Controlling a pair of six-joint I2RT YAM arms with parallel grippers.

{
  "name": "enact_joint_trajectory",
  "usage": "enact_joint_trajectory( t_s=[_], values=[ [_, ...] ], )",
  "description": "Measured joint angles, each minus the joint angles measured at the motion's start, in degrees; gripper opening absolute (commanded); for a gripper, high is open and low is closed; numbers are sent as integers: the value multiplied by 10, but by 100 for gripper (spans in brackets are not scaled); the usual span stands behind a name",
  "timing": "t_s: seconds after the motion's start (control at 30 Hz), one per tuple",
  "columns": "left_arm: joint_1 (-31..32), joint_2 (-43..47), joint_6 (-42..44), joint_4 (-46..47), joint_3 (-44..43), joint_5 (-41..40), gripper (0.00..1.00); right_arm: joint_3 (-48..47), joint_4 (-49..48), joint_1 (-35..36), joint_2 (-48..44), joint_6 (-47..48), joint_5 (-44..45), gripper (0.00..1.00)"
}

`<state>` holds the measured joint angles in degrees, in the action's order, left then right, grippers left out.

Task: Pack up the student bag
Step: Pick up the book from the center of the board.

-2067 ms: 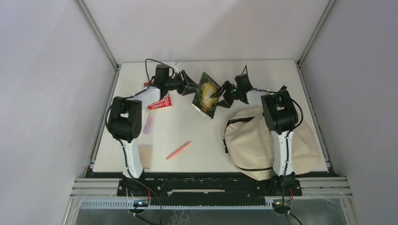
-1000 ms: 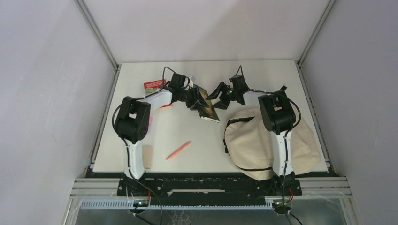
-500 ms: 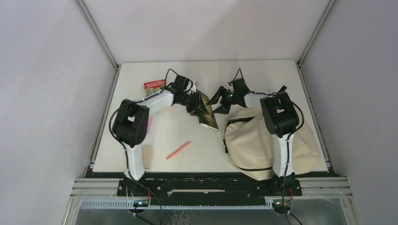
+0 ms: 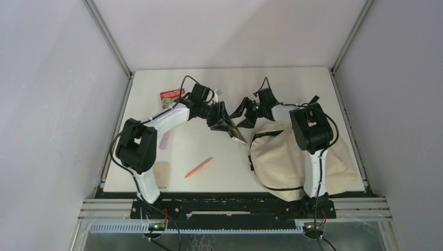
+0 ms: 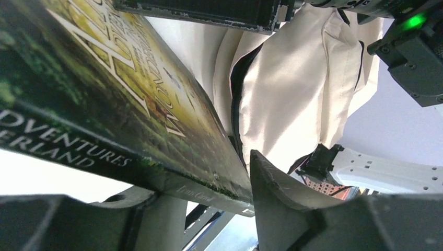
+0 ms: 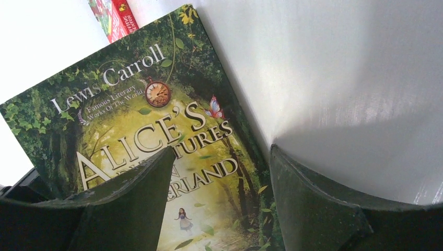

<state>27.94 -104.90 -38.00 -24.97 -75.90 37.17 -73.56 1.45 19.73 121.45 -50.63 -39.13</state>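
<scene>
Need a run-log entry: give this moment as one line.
left fingers: shut on book | right fingers: open, empty | student bag: book outside

The top view is bright and even, and the white table (image 4: 209,151) shows only soft, pale shadows. In the left wrist view the book (image 5: 104,104) is blurry up close. In the right wrist view the top left corner glares white, and a grey shadow lies on the right.

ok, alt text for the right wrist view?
A green-and-gold copy of Alice's Adventures in Wonderland, cover facing the camera, fills the lower left. The right arm's dark fingers stand open in front of it. A red booklet shows at top left.
</scene>
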Motion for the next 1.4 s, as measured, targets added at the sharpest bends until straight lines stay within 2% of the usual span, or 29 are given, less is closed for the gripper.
enact_joint_trajectory(
  t_s=[0.37, 0.57, 0.67, 0.87, 1.07, 1.2, 1.4],
  values=[
    [0, 16, -26, -8, 21, -41, 38, 0, -1, 6, -1, 0, 1, 76],
    [-4, 16, -52, -17, 30, -55, 19, 0, 0, 6, -3, 2, 5, 76],
    [-9, 16, -71, -30, 35, -61, 1, 2, 3, 5, -7, 4, 9, 76],
    [-11, 24, -64, -40, 38, -57, 0, 15, 12, 5, -26, 14, 14, 82],
    [-11, 57, 4, -56, 40, -44, 0, 23, 63, -3, -79, 52, 14, 95],
    [-13, 109, 49, -60, 40, -17, 0, 33, 63, -26, -135, 69, -36, 99],
    [-18, 189, 90, -59, 40, 45, 0, 47, 20, -59, -194, 80, -156, 100]
  ],
)
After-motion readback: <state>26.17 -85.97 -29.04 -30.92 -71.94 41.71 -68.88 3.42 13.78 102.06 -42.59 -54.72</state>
